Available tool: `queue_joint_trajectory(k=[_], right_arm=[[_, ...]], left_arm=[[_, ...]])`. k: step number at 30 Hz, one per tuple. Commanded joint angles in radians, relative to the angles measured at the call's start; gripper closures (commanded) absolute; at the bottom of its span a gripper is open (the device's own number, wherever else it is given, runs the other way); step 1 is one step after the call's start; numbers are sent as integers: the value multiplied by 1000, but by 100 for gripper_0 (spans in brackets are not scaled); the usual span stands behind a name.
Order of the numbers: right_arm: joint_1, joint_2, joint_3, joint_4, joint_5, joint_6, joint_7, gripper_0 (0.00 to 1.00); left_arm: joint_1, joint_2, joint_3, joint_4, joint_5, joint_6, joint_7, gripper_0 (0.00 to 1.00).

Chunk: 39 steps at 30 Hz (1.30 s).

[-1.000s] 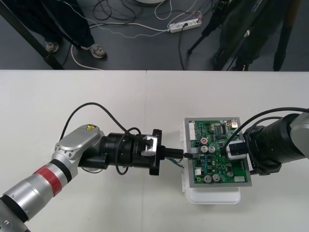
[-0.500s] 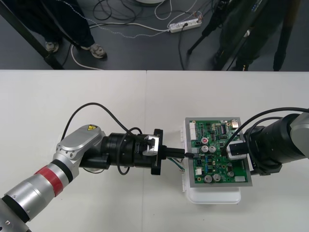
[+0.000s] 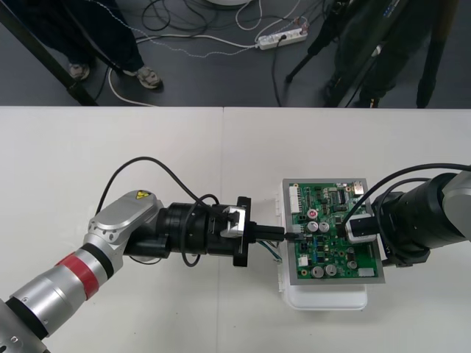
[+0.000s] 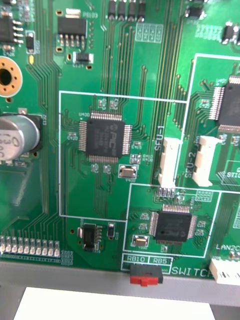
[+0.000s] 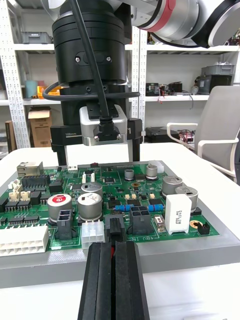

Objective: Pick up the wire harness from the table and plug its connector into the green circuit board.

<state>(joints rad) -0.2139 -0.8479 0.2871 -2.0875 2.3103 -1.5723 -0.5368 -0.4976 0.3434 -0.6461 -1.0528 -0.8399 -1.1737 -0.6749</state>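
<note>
I have one harness (image 3: 274,250), one board (image 3: 324,254) and two grippers at work. My left gripper (image 3: 278,234) reaches in level across the table (image 3: 147,162), its tips at the board's left edge. Its two fingers (image 5: 97,280) are pressed together on the harness. A red wire runs up between them, and the plug (image 5: 115,228) stands just past the tips, right at the board's near rim. I cannot tell whether it is seated. A few loose wires trail out beside my fingers, over the table next to the base (image 3: 327,298).

The rim around the plug is crowded, with one white socket (image 5: 92,233) just beside it, one black socket (image 5: 140,218) on the other side, and two capacitors (image 5: 91,206) behind. My right gripper (image 3: 359,228) stands over the board's opposite edge, pointing straight down. Its camera is close above two square chips (image 4: 105,136), two white headers (image 4: 168,161) and one red switch (image 4: 146,275).
</note>
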Motion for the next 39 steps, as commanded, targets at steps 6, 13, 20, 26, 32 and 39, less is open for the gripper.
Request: queue_joint_trajectory(k=[6,13,20,26,32,39], right_arm=[[-30,4,14,-29,-26,1,-46,0],[-30,4,14,-29,-26,1,-45,0],[-30,3,14,-29,-25,1,-45,0],[-32,-5,12,-29,-9,1,-37,0],[-30,-65,7,-29,-29,1,-25,0],[-32,-168,-3,-29,-134,1,-6,0]], left_arm=[[-26,-81,20,-47,13,66,-80,100],[-24,-60,20,-47,16,66,-74,100],[-26,-40,20,-49,41,66,-74,61],[-24,-30,20,-49,65,66,-71,4],[-24,3,20,-49,91,66,-75,2],[-21,69,20,-49,125,65,-77,1]])
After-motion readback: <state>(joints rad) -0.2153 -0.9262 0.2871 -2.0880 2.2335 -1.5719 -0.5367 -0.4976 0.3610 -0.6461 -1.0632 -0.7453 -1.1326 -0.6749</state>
